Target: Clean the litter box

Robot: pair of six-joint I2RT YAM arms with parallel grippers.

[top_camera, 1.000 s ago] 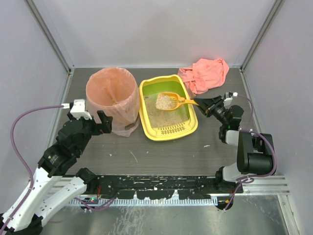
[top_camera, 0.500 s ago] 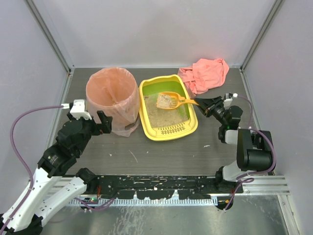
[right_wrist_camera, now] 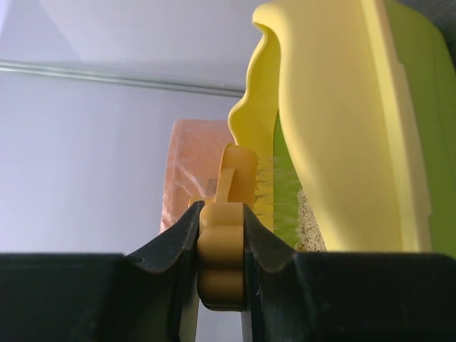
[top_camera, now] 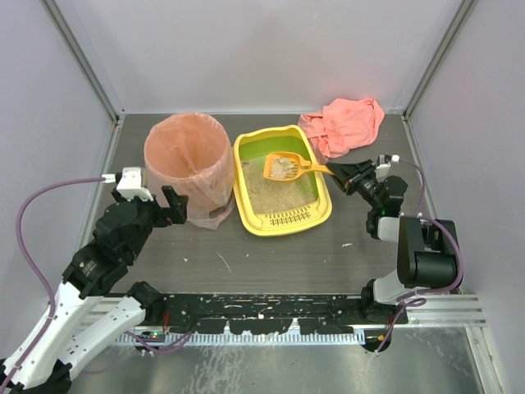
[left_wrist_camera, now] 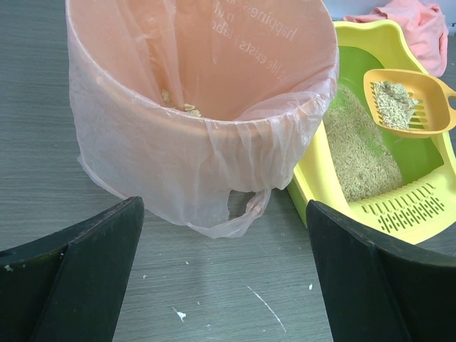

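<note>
The litter box (top_camera: pixel 244 190) sits mid-bench (top_camera: pixel 271 258), just right of the pink-bagged bin (top_camera: pixel 187 156). The right gripper (top_camera: pixel 335 173) is clamped on the handle of an orange scoop (top_camera: pixel 283 167) that holds litter above the box's green interior. The left gripper (left_wrist_camera: pixel 222 214) stands wide and holds nothing, facing the bin

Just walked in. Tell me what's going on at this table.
The right gripper is clamped on the handle of an orange scoop, holding it loaded with litter above the yellow litter box. The left gripper hangs open in front of the pink-lined bin beside the box, touching nothing. The scoopful has not yet gone into the bin.
</note>
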